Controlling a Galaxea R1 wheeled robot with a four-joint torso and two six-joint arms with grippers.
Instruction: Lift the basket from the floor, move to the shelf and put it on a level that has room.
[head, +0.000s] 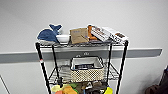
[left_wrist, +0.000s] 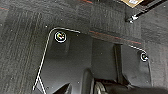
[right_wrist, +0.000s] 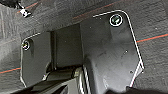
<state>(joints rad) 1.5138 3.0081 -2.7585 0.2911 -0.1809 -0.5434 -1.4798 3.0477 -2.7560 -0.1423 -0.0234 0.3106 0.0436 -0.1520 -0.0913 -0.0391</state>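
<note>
Grey wall (head: 140, 20) behind shelf (head: 41, 62). Basket (head: 87, 69) sits on middle level (head: 112, 72), below brown box. Wrist views: carpet floor (left_wrist: 22, 37); I cannot tell either claw's state.

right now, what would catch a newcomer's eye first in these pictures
The blue whale toy on the rack's top tier, at its left end beside a white bowl, a brown box and some packets. Next, the basket sitting on the middle tier, right of centre. Under it, yellow and orange clutter crowds the lower tier, and the wrist views look down on dark carpet.
</note>
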